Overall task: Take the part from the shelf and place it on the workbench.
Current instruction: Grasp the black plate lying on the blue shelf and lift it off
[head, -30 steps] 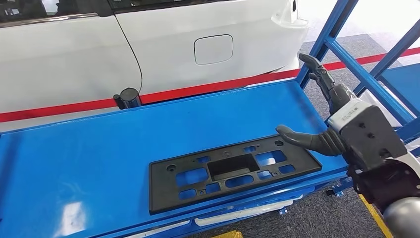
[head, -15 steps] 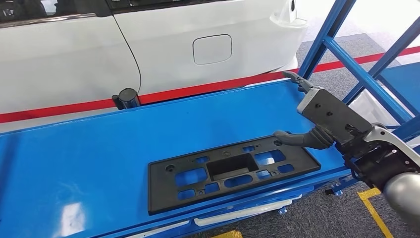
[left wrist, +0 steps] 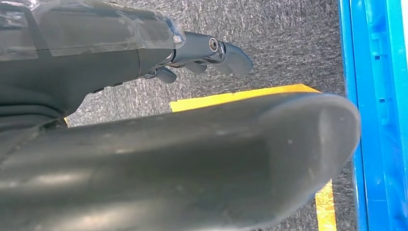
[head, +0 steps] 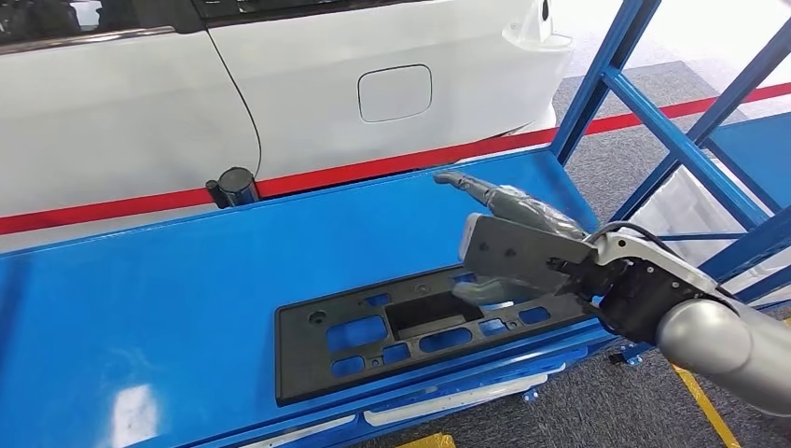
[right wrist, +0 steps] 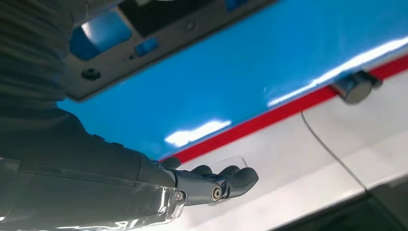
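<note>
- Part [head: 424, 329]: a flat black perforated plate lying on the blue surface [head: 187, 280], close to its near edge, long side roughly parallel to that edge.
- Right hand [head: 508, 245]: open, fingers extended and holding nothing; it hovers over the part's right end, palm down. Contact with the plate cannot be told. In the right wrist view the fingers [right wrist: 231, 179] point out over the surface towards the car [head: 280, 84].
- Left hand [left wrist: 211, 50]: fingers loosely curled, grasping nothing; it hangs over grey floor [left wrist: 288, 43] beside the surface's blue frame.
- Judged stage: the part appears not yet grasped, so the task is near its start.
- Risk 1: a sideways sweep of the right hand could catch the plate's edge or one of its cut-outs and drag it towards the near edge, where little margin remains; a fall to the floor would follow.
- Risk 2: downward pressure on the right end could tip or slide the thin plate on the glossy surface.
- Surroundings: the white car stands just behind the surface, beyond a red floor line [head: 373, 168]; a dark cylinder [head: 231, 184] sits at the far edge.
- Obstruction: the blue shelf frame [head: 597, 84] rises at the right, close to the right arm's path.
</note>
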